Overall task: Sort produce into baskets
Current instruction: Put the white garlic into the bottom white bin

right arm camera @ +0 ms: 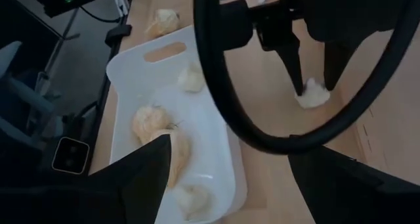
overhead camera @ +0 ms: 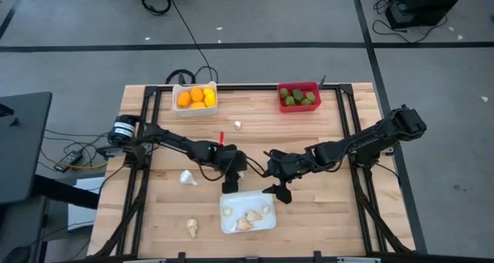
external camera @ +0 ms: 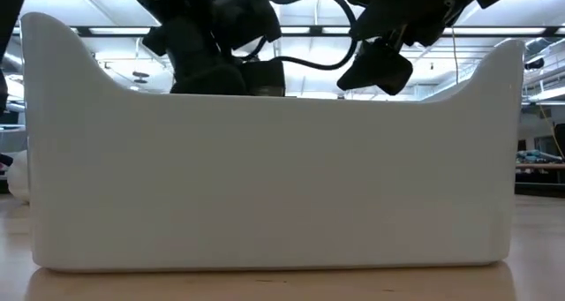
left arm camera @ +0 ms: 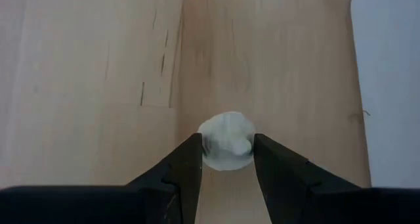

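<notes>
A whitish garlic bulb [left arm camera: 226,140] lies on the wood just off the far edge of the shallow white tray [overhead camera: 228,224], which holds several garlic bulbs [right arm camera: 156,122]. My left gripper [left arm camera: 226,159] points down at the lone bulb and is shut on it; the bulb also shows in the right wrist view [right arm camera: 314,93]. My right gripper [overhead camera: 279,192] is open and empty, hovering over the tray's far right corner. The white bin [overhead camera: 176,89] holds orange fruits [overhead camera: 196,98]. The red bin [overhead camera: 298,86] holds green fruits [overhead camera: 298,97]. My left gripper pinches the garlic bulb by its two opposite sides [left arm camera: 205,147] between its two fingertips. The fingers [right arm camera: 293,66] come from above, pointing down. The bulb sits at the very tips, at table level; whether it is lifted off the wood I cannot tell.
Loose garlic bulbs lie on the table: one far of centre [overhead camera: 238,125], one to the left [overhead camera: 187,177], one near the front left [overhead camera: 192,228]. In the low view the tray's wall [external camera: 265,177] fills the picture. A cable [right arm camera: 216,86] loops close before the right wrist camera.
</notes>
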You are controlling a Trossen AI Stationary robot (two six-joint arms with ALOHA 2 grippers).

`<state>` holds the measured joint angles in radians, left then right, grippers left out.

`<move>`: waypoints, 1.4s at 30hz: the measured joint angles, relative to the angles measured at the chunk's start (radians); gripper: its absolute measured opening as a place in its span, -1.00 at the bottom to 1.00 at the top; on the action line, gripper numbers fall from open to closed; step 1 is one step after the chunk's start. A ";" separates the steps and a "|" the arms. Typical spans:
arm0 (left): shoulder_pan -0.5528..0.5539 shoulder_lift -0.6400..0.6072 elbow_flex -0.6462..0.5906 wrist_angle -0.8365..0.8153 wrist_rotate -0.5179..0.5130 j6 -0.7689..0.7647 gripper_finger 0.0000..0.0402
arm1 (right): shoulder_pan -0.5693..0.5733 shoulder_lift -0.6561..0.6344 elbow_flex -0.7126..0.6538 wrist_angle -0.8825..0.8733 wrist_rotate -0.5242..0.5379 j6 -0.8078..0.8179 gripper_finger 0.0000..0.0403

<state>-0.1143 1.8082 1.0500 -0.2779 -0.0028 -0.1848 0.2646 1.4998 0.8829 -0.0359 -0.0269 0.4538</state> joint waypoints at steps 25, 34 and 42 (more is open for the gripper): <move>-0.051 -0.069 0.363 -0.359 0.202 -0.112 -0.94 | -0.074 0.000 0.000 -0.041 0.143 0.072 0.43; -0.201 -0.050 0.351 -0.324 0.224 -0.098 -0.93 | -0.198 0.000 0.000 -0.039 0.024 0.151 0.43; -0.261 -0.036 0.267 -0.197 0.056 -0.336 -0.50 | -0.224 0.000 0.000 -0.031 0.001 0.251 0.43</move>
<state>-0.3753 1.7718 1.3168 -0.4752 0.0537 -0.5207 0.0406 1.4998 0.8833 -0.0673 -0.0259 0.7051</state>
